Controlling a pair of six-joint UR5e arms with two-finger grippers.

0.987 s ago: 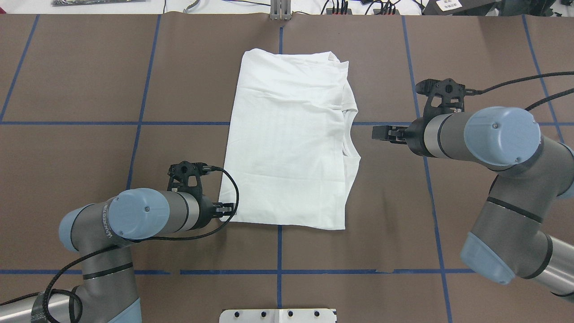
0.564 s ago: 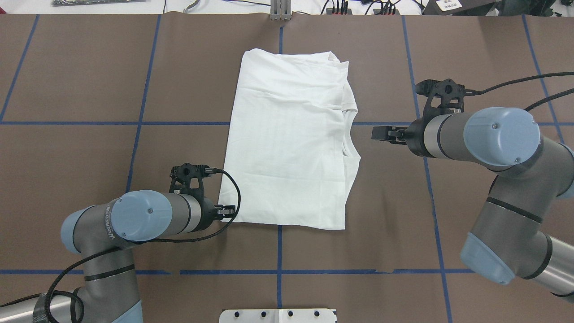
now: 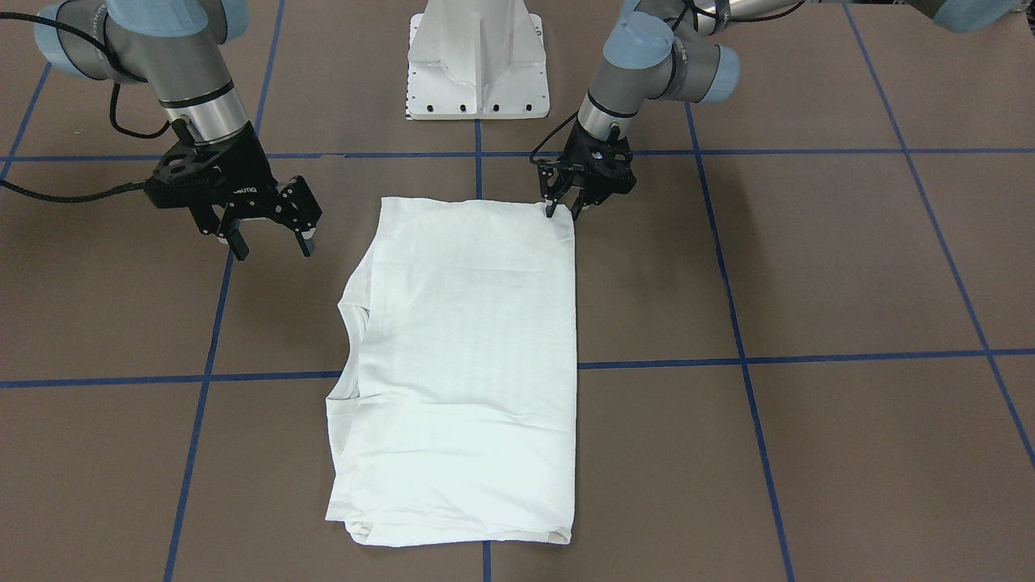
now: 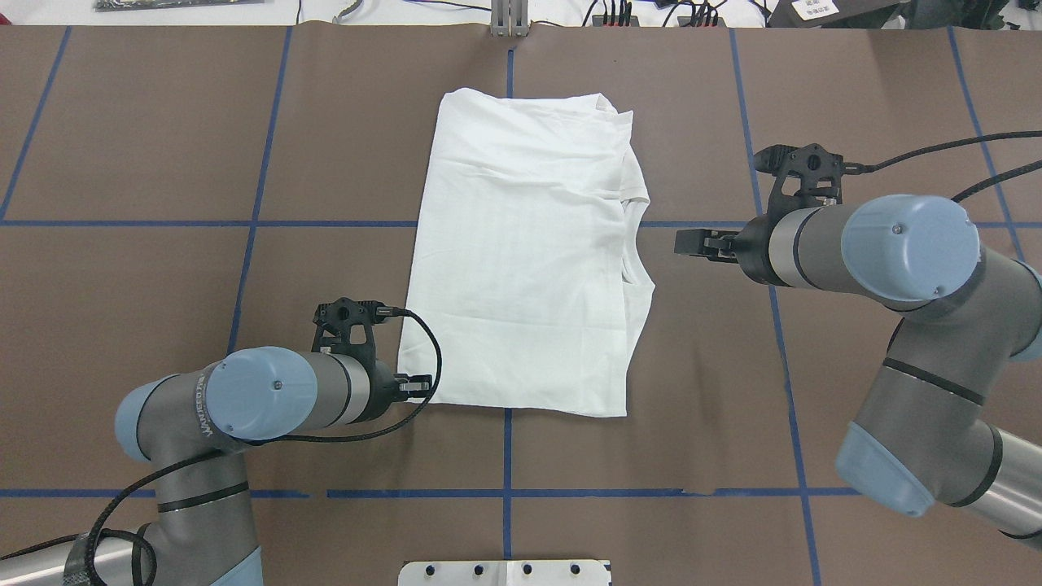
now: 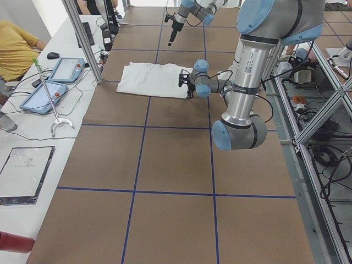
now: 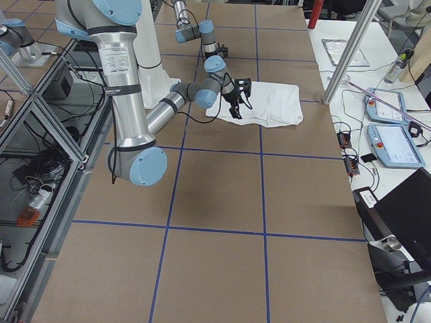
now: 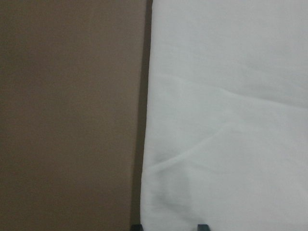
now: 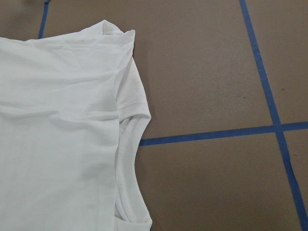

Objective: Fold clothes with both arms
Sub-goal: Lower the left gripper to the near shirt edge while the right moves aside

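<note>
White folded long-sleeved cotton T-shirt [image 4: 521, 260] lies flat as a tall rectangle mid brown paper-covered table [image 4: 122, 285], crossing the blue tape grid lines [image 4: 326, 224]. Ribbed round collar [image 8: 126, 159] sits on the shirt's 3 o'clock edge in the overhead view, layers stacked there. No printed text shows on the upper side. Left black two-finger gripper [image 3: 563, 212] is at the shirt's 7 o'clock corner in the overhead view, low at the cloth. Jaws only part-way apart, shirt edge running between the fingertips [image 7: 202, 226] in the wrist view, cloth flat and not pinched. Right black two-finger gripper [image 3: 271, 246] sits at the shirt's 3 o'clock, near the collar but apart from it, jaws spread wide, holding nothing. White metal pedestal [image 3: 477, 56] at 6 o'clock edge of the overhead view
</note>
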